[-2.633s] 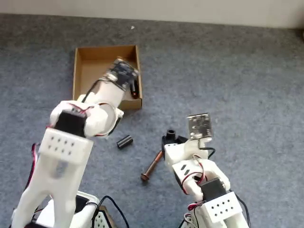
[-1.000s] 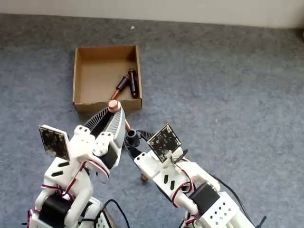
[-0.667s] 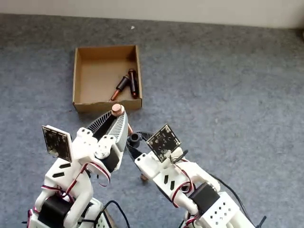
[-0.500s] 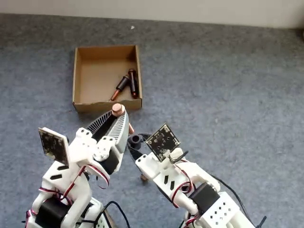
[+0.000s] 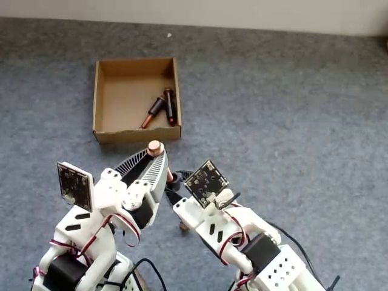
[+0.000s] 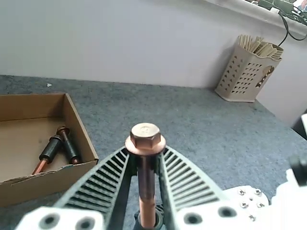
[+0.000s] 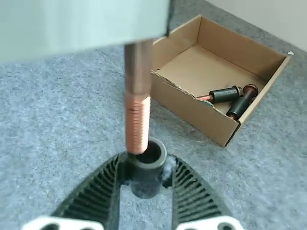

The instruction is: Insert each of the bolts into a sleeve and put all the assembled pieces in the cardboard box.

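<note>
While the left tool (image 6: 145, 160) is clamping the bolt (image 6: 145, 138) upright, head up, its threaded tip is touching the mouth of the sleeve (image 7: 145, 167), which the right tool (image 7: 145, 175) is gripping. Two assemblies (image 5: 162, 108) are lying in the box (image 5: 96, 97).

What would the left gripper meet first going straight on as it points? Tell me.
Likely the wall behind the carpet, as the left gripper, shut on the bolt, is pointing almost level and clear of the cardboard box.
</note>
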`<state>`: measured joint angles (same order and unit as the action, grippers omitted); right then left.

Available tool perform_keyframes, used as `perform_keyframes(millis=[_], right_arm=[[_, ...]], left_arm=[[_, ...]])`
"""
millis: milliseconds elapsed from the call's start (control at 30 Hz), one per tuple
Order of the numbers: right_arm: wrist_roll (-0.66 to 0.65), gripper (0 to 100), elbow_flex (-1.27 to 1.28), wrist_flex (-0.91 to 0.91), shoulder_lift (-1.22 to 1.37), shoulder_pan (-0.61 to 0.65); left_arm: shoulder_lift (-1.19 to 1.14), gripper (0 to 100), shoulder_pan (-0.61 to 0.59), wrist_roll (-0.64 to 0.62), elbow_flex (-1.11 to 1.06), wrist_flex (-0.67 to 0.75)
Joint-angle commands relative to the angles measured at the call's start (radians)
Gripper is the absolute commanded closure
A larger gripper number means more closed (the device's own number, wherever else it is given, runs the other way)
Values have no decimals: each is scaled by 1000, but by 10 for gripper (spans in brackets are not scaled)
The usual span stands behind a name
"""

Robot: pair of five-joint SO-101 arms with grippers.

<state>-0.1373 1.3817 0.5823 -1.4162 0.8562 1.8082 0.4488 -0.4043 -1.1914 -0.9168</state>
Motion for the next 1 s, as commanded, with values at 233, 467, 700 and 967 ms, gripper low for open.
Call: perform_keyframes(millis=[233, 467, 700, 967], right_arm=[[-17, 994, -70, 94, -16, 13], [-17, 994, -73, 114, -16, 8], [-18, 994, -117, 130, -18, 15], [-17, 994, -199, 232, -16, 84]], left_arm=[[10, 995, 54, 12, -10, 0], [8, 995, 58, 12, -18, -26], [8, 995, 58, 12, -18, -74], [8, 995, 58, 12, -18, -75]])
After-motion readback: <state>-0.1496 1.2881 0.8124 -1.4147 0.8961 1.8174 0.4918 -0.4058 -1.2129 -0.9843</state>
